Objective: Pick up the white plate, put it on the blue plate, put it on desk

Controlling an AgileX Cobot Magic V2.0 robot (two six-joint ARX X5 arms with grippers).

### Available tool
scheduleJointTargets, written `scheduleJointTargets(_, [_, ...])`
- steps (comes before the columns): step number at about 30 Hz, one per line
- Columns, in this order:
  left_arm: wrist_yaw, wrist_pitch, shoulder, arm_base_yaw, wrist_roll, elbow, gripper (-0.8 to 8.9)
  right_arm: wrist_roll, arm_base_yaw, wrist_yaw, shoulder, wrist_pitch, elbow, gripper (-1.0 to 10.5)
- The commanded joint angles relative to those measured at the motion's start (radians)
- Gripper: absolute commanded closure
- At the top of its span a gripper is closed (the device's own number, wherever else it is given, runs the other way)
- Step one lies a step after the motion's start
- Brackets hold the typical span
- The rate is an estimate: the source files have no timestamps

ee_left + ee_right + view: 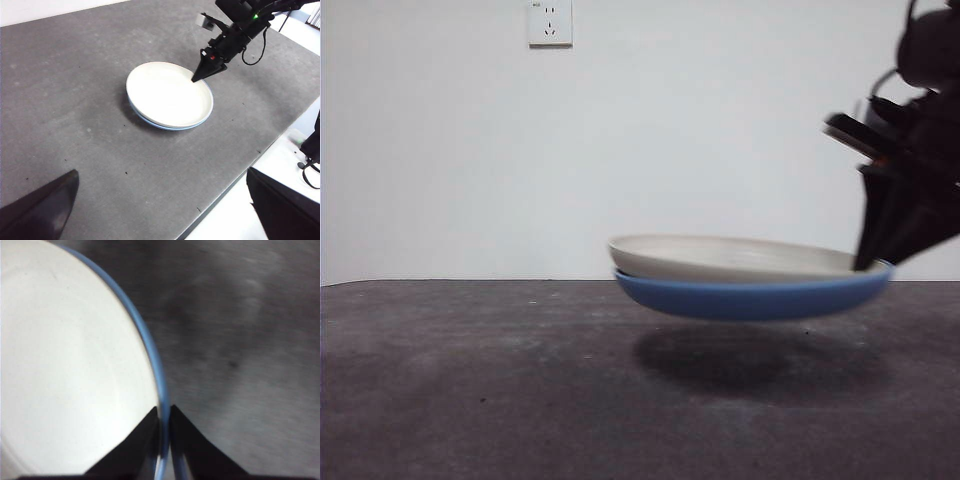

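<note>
The white plate [720, 255] lies nested inside the blue plate [750, 298], and the pair hangs slightly tilted above the desk [470, 380], casting a shadow under it. My right gripper [868, 265] is shut on their rims at the right side. In the right wrist view one jaw lies over the white plate [65, 365] and the other outside the blue plate's rim [152, 360], with the right gripper [165, 412] pinching both. The left wrist view shows the white plate [167, 92], a sliver of the blue plate [172, 129] and the right gripper [194, 79]. My left gripper [162, 172] hovers open, far from them.
A wall socket [549, 22] sits high on the white wall behind. The desk's edge [225, 195] runs diagonally close to the plates, with a pale surface and black cables [307, 165] beyond it.
</note>
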Motion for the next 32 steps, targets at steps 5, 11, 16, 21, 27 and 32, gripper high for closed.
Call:
scheduleJointTargets(5, [0.002, 0.017, 0.004, -0.006, 0.023, 0.010, 1.87, 0.119, 0.106, -0.014, 0.006, 0.045, 0.061, 9.4])
scheduleJointTargets(11, [0.002, 0.018, 0.004, -0.006, 0.023, 0.010, 1.87, 0.162, 0.159, -0.014, 0.063, 0.079, 0.097, 9.4])
scheduleJointTargets(16, [0.002, 0.017, 0.004, -0.006, 0.023, 0.010, 1.87, 0.163, 0.204, -0.008, 0.160, 0.077, 0.153, 9.4])
scheduleJointTargets(21, [0.002, 0.012, 0.004, -0.006, 0.023, 0.010, 1.87, 0.162, 0.236, 0.017, 0.248, 0.079, 0.184, 9.4])
scheduleJointTargets(27, [0.002, 0.012, 0.004, -0.006, 0.024, 0.010, 1.87, 0.158, 0.250, 0.028, 0.320, 0.087, 0.184, 9.4])
scheduleJointTargets(32, [0.002, 0.011, 0.004, -0.006, 0.024, 0.010, 1.88, 0.140, 0.251, 0.039, 0.333, 0.089, 0.184, 9.3])
